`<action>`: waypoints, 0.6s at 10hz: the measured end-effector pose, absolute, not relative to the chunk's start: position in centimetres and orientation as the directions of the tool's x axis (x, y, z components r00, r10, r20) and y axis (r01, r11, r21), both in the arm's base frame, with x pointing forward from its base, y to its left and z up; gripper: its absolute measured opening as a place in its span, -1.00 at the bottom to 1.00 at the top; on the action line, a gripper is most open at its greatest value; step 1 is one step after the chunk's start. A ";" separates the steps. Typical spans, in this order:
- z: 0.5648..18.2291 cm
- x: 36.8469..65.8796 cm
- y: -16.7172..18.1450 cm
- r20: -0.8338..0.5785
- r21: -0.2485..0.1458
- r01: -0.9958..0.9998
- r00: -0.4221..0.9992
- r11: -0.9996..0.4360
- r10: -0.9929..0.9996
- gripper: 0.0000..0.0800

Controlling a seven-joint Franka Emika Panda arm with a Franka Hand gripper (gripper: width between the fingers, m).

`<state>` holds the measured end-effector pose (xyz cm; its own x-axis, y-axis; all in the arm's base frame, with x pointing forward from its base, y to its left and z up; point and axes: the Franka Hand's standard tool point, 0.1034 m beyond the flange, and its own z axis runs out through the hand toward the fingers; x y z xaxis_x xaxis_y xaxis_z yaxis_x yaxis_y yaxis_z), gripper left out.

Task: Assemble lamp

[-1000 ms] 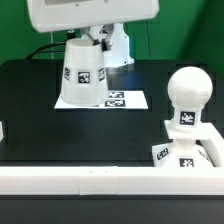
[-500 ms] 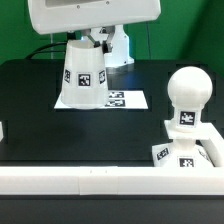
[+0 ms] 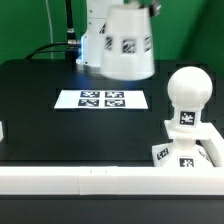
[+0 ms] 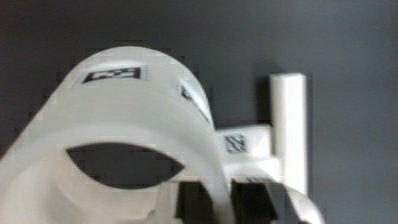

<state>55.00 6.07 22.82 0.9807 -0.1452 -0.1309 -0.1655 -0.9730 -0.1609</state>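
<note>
The lamp shade (image 3: pixel 127 45) is held clamped by the gripper (image 4: pixel 228 190), above the marker board (image 3: pixel 101 99), probably for placing over the bulb (image 3: pixel 188 92).

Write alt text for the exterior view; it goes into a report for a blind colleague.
A white cone-shaped lamp shade hangs tilted in the air, lifted by the robot arm above a black table. Below lies the marker board; toward the exterior view's right, the rounded bulb stands on the square base.

Tagged white shade (image 4: pixel 125 130) fills view above dark table (image 4: pixel 347 40).
</note>
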 end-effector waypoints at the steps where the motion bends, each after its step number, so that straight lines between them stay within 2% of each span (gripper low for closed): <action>1: 23.6 55.8 7.6 -0.150 -0.157 -0.206 0.972 -0.966 -0.183 -0.88; 2: 24.0 56.7 8.1 -0.145 -0.162 -0.194 0.974 -0.968 -0.171 -0.88; 6: 23.6 56.5 7.9 -0.147 -0.160 -0.196 0.974 -0.968 -0.173 -0.88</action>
